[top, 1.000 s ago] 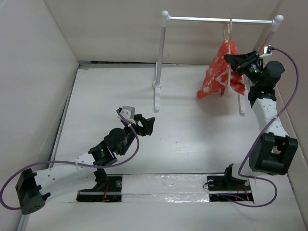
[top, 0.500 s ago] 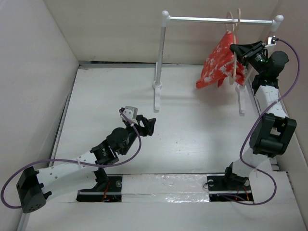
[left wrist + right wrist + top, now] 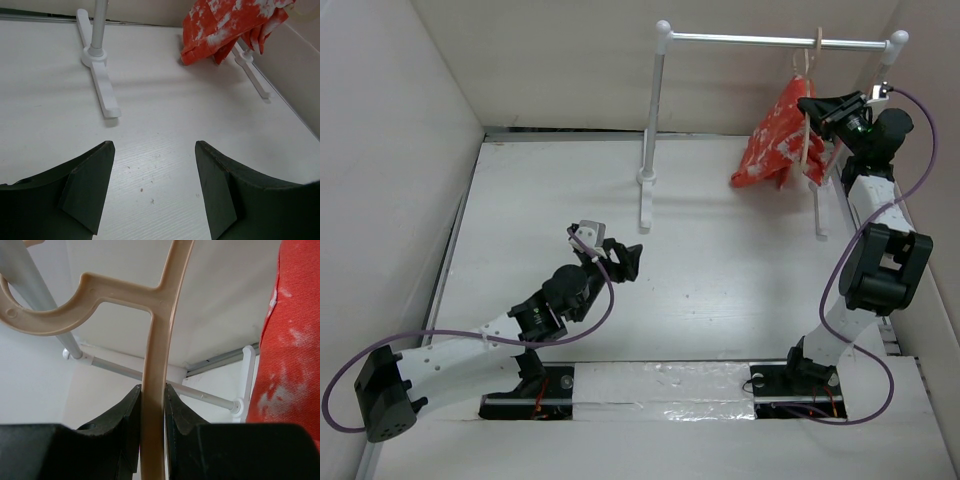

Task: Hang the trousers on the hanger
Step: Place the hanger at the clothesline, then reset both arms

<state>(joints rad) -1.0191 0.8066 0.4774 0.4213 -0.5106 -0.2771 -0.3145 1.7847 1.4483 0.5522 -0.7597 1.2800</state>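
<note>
With your right fingers [image 3: 127,415] clenched on the hanger [image 3: 155,340], seat its hook [image 3: 45,305] squarely over the rail [image 3: 750,40] before releasing, so the trousers [image 3: 775,140] don't slide; left fingers [image 3: 90,185] released, empty.

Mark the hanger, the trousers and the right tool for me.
hanger [image 3: 159,330]: right wrist view, on its straight bar above the tool.
trousers [image 3: 776,140]: top external view, middle of the hanging cloth.
right tool [image 3: 152,410]: right wrist view, midway between its fingertips.
</note>
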